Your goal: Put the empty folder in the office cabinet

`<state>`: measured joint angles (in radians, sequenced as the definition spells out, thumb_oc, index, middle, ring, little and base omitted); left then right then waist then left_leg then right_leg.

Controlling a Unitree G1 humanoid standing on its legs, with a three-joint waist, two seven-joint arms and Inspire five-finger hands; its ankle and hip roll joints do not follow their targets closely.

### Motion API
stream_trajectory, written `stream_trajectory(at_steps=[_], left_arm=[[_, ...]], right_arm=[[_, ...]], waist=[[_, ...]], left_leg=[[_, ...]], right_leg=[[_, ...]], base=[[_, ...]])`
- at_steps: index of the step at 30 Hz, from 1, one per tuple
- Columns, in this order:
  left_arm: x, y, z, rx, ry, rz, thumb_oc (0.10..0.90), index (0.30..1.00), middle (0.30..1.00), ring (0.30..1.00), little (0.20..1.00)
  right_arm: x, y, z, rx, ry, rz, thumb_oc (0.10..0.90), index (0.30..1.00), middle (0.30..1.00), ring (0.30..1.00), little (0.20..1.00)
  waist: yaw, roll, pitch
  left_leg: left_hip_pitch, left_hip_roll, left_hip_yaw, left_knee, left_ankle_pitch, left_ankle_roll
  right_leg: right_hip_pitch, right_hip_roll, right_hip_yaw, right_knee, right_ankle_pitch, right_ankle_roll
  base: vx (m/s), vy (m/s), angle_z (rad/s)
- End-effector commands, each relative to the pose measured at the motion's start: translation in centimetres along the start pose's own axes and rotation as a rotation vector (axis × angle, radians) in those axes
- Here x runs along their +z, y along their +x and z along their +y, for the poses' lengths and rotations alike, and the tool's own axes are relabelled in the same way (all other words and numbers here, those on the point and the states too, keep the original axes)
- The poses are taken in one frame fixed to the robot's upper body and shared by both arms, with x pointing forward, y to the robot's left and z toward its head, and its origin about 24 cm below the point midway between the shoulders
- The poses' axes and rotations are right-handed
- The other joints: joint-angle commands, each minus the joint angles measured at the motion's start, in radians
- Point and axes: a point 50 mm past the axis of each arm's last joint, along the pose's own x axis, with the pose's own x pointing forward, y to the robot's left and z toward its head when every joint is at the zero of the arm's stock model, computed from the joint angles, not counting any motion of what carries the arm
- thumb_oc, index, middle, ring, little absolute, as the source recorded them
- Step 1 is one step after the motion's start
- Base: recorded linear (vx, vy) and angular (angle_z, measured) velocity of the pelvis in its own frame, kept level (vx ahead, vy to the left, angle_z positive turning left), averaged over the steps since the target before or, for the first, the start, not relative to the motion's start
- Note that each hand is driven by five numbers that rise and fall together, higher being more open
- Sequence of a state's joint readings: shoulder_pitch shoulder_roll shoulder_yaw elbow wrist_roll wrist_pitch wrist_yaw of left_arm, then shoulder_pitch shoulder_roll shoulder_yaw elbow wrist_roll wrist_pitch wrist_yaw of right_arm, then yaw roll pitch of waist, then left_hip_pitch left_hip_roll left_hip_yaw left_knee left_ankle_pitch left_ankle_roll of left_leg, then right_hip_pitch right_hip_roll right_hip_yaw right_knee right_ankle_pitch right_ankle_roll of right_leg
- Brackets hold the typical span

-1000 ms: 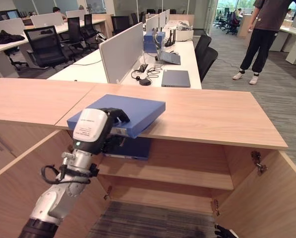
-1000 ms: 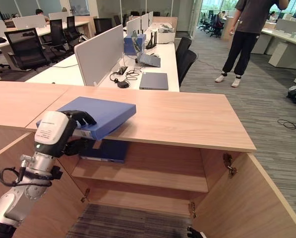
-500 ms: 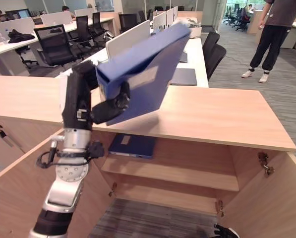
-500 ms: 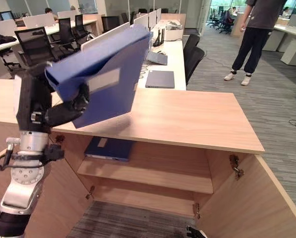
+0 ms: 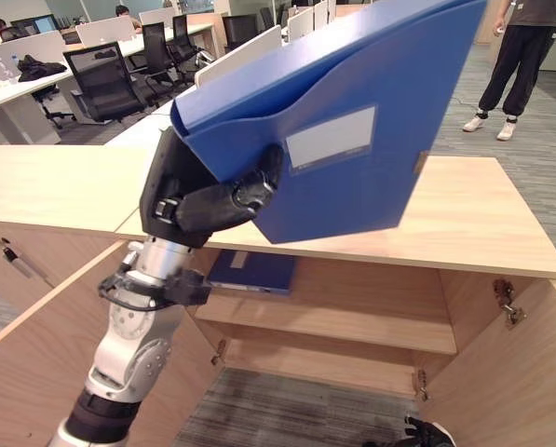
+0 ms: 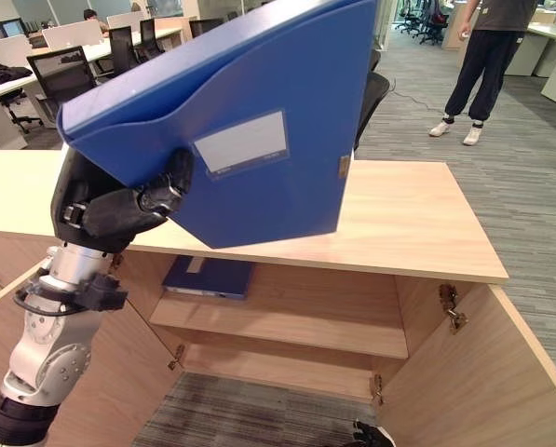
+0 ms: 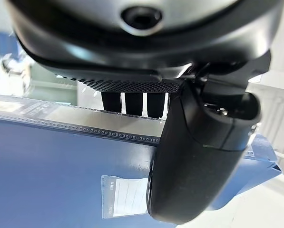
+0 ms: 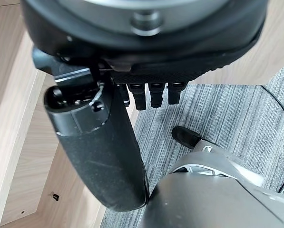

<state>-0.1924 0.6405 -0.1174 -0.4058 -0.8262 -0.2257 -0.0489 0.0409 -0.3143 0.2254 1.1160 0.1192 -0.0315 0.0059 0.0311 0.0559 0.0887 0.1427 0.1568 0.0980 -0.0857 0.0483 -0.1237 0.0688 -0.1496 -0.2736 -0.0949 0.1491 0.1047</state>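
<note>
My left hand (image 5: 203, 200) is shut on a big blue box folder (image 5: 352, 140), gripping its spine, thumb (image 7: 199, 156) across one face and fingers behind. The folder (image 7: 46, 175) hangs tilted in the air above the front of the wooden office cabinet's top (image 5: 482, 223), white label facing me. Below, the cabinet stands open, showing a wooden shelf (image 5: 352, 326). My right hand (image 5: 428, 434) hangs low near the floor in front of the cabinet, its fingers (image 8: 151, 95) relaxed and holding nothing.
A second blue folder (image 5: 254, 272) lies flat at the left end of the cabinet shelf. Both cabinet doors stand open, left (image 5: 35, 354) and right (image 5: 529, 372). A person (image 5: 524, 56) stands at the far right beyond the cabinet. Desks and chairs lie behind.
The folder lay flat on the cabinet top a second ago. My left hand has lifted it, swung it upright and brought it closer to my head.
</note>
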Motion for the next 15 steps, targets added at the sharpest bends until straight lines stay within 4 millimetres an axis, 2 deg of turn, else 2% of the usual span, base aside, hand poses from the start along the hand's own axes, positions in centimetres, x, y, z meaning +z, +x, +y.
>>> stream_trajectory(at_steps=[1, 4, 5, 7, 10, 11, 15], left_arm=[[5.5, 2.9, -1.9, -0.184, -0.009, -0.266, 0.4, 0.3, 0.3, 0.3, 0.3], [5.0, 2.8, -1.5, -0.191, -0.015, -0.207, 0.4, 0.3, 0.3, 0.3, 0.3], [3.9, 2.5, -1.1, -0.196, -0.037, -0.1, 0.4, 0.3, 0.3, 0.3, 0.3], [3.7, 2.4, -1.0, -0.2, -0.023, -0.067, 0.4, 0.3, 0.3, 0.3, 0.3], [2.3, 1.8, -0.7, -0.206, 0.011, 0.047, 0.4, 0.3, 0.3, 0.3, 0.3], [1.3, 1.3, -0.6, -0.21, 0.017, 0.124, 0.4, 0.3, 0.3, 0.3, 0.3], [-0.2, 0.4, -0.6, -0.215, 0.011, 0.213, 0.4, 0.3, 0.3, 0.3, 0.3]], right_arm=[[3.6, 0.5, -1.3, -0.017, -0.094, -0.093, 0.8, 0.9, 0.9, 0.9, 0.9], [3.4, 0.5, -1.3, -0.014, -0.097, -0.089, 0.8, 0.9, 0.9, 0.9, 0.9], [3.4, 0.6, -1.3, -0.019, -0.109, -0.081, 0.8, 0.9, 0.9, 0.9, 0.9], [3.4, 0.6, -1.2, -0.016, -0.113, -0.079, 0.8, 0.9, 0.9, 0.9, 0.9], [3.7, 0.7, -1.2, -0.02, -0.128, -0.074, 0.8, 0.9, 0.9, 0.9, 0.9], [3.9, 0.7, -1.2, -0.02, -0.136, -0.075, 0.8, 0.9, 0.9, 0.9, 0.9], [4.2, 0.8, -1.0, -0.012, -0.14, -0.08, 0.8, 0.9, 0.9, 0.9, 0.9]], waist=[[0.007, -0.002, 0.029], [0.007, -0.001, 0.028], [0.008, 0.003, 0.028], [0.008, 0.003, 0.028], [0.01, 0.003, 0.029], [0.011, 0.004, 0.029], [0.013, 0.001, 0.031]], left_leg=[[0.055, 0.019, -0.004, -0.002, -0.056, -0.031], [0.054, 0.018, -0.003, -0.002, -0.055, -0.031], [0.053, 0.017, -0.004, -0.002, -0.053, -0.029], [0.052, 0.016, -0.004, -0.002, -0.052, -0.028], [0.051, 0.016, -0.005, -0.002, -0.05, -0.027], [0.051, 0.015, -0.004, -0.002, -0.049, -0.026], [0.047, 0.015, -0.003, -0.002, -0.047, -0.025]], right_leg=[[0.131, -0.06, -0.006, 0.056, -0.199, 0.086], [0.131, -0.06, -0.005, 0.055, -0.197, 0.086], [0.13, -0.059, -0.002, 0.056, -0.195, 0.086], [0.129, -0.059, -0.001, 0.057, -0.194, 0.086], [0.128, -0.061, 0.002, 0.057, -0.191, 0.087], [0.126, -0.062, 0.002, 0.056, -0.188, 0.088], [0.124, -0.063, 0.003, 0.052, -0.184, 0.088]], base=[[0.0, 0.0, 0.0], [-0.01, 0.0, 0.01], [-0.03, 0.001, 0.01], [-0.02, 0.0, 0.0], [0.0, 0.0, 0.0], [0.0, 0.0, 0.0], [-0.02, 0.001, -0.03]])
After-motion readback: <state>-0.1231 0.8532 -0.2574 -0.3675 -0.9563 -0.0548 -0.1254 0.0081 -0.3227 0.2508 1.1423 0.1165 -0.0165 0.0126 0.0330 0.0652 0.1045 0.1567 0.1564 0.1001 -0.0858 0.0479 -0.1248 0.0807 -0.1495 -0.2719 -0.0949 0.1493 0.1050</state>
